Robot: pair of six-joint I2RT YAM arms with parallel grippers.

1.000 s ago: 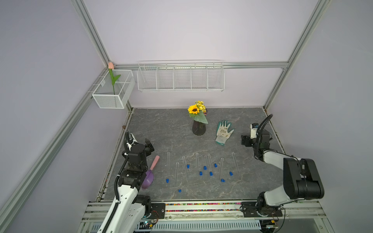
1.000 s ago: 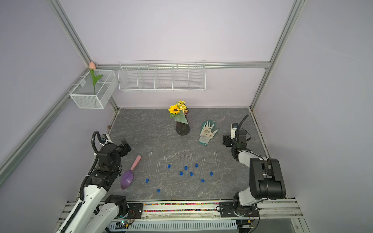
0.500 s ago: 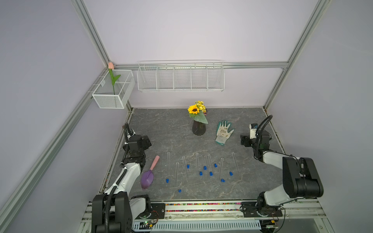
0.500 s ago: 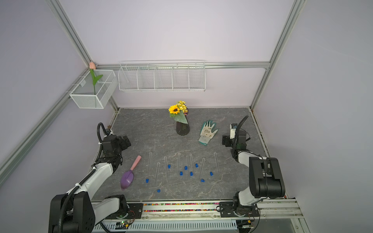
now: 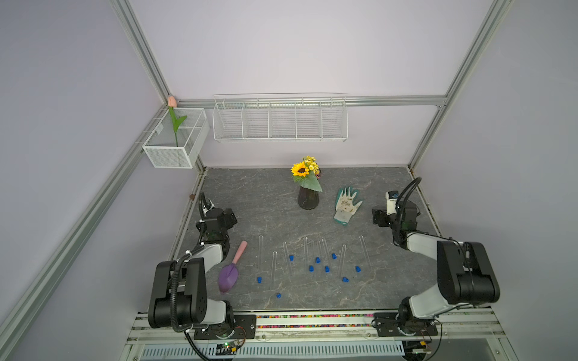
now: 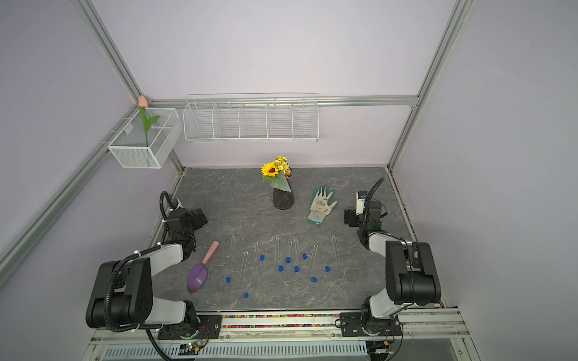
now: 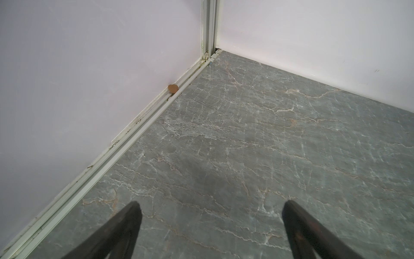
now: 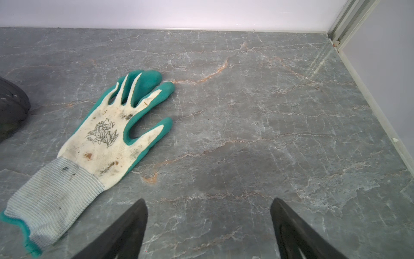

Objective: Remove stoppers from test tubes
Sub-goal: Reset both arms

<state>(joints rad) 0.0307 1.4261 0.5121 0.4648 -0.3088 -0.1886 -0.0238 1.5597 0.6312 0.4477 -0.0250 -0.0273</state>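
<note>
Several clear test tubes lie side by side on the grey marble table, near its front middle. Several small blue stoppers lie among them and by their near ends. My left gripper is by the table's left edge, open, with only bare table between its fingers. My right gripper is near the right edge, open and holding nothing. Neither wrist view shows tubes or stoppers.
A purple scoop with a pink handle lies left of the tubes. A dark vase of flowers and a white-and-green glove are behind them. Wire baskets hang on the back wall. A small brown piece rests on the left rail.
My left arm has drawn back and folded, so its gripper now sits farther back by the left edge. The right arm has barely moved. Tubes and stoppers lie as before.
</note>
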